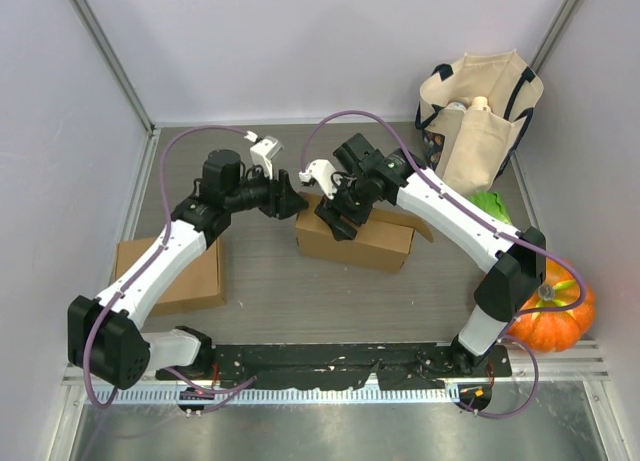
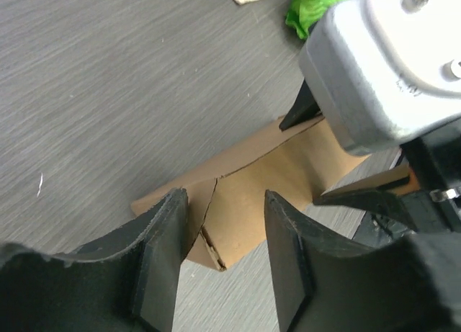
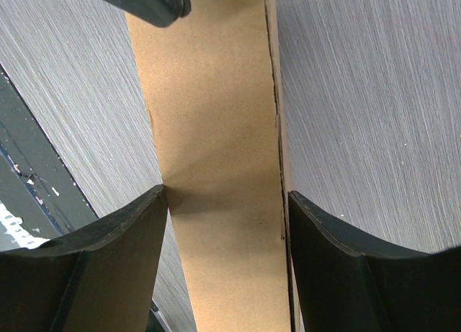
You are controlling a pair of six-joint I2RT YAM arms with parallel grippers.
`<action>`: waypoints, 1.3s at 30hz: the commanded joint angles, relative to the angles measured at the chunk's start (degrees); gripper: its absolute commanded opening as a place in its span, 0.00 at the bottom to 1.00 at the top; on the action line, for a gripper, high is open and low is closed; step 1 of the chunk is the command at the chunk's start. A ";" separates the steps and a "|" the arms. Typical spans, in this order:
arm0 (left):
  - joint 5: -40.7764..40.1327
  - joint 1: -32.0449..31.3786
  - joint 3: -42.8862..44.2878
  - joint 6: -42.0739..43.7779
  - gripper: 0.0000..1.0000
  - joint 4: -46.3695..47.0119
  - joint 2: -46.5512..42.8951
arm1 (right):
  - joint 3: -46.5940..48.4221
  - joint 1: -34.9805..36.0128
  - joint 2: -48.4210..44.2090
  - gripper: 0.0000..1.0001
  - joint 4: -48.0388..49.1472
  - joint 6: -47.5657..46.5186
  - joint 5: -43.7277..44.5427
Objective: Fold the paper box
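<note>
A robotics lab test cell: plain white panels (image 1: 300, 41) in aluminium framing enclose a grey table (image 1: 270, 291) holding 2 arms.

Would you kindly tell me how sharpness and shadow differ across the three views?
Top external: evenly lit, sharp. Left wrist: paper box crisp, left fingers blurred up close. Right wrist: a shadow band crosses the box between the dark right fingers.
</note>
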 commanded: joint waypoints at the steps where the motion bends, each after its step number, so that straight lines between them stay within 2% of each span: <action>1: -3.34 -0.77 2.65 3.95 0.46 -3.29 -0.66 | -0.01 0.01 -0.62 0.45 2.55 0.97 -3.98; 2: -3.53 -0.94 3.00 4.04 0.40 -4.60 -0.31 | -0.01 0.01 -0.71 0.45 2.64 1.05 -3.80; 4: -4.92 -1.64 4.76 4.39 0.40 -6.71 0.56 | -0.10 0.01 -0.62 0.45 2.73 1.14 -3.45; 7: -5.81 -2.26 6.69 3.69 0.32 -10.14 1.36 | -0.19 0.01 -0.62 0.45 2.91 1.23 -3.01; 9: -5.55 -2.35 7.13 2.73 0.21 -10.94 1.36 | -0.19 0.01 -0.62 0.45 3.08 1.32 -2.92; 13: -2.57 -2.53 6.70 -1.92 0.09 -8.75 1.53 | -0.01 0.01 -0.62 0.45 3.26 1.32 -2.49; 16: -2.91 -3.93 6.35 -4.04 0.08 -7.78 1.97 | 0.34 0.01 -0.27 0.44 3.34 1.32 -2.13; 24: -7.56 -5.86 4.94 -3.00 0.03 -9.27 1.19 | 0.42 0.01 0.08 0.44 3.61 1.32 -1.52; 28: -10.12 -6.22 4.41 -2.38 0.17 -9.88 -0.05 | 0.60 0.01 0.17 0.44 3.96 1.32 -1.34; 30: -11.87 -6.83 4.15 -1.94 0.17 -10.41 -0.57 | 0.69 0.10 0.35 0.44 3.87 1.32 -1.25; 35: -16.79 -9.46 2.66 0.35 0.07 -10.86 -1.71 | 0.86 0.01 -0.09 0.43 4.48 1.32 -1.43; 37: -18.11 -9.73 1.95 0.87 0.06 -10.33 -2.59 | 0.95 0.01 -0.18 0.43 4.57 1.23 -1.17; 39: -19.69 -9.91 1.25 2.10 0.10 -10.33 -3.12 | 0.87 0.01 -0.35 0.43 4.57 1.23 -0.90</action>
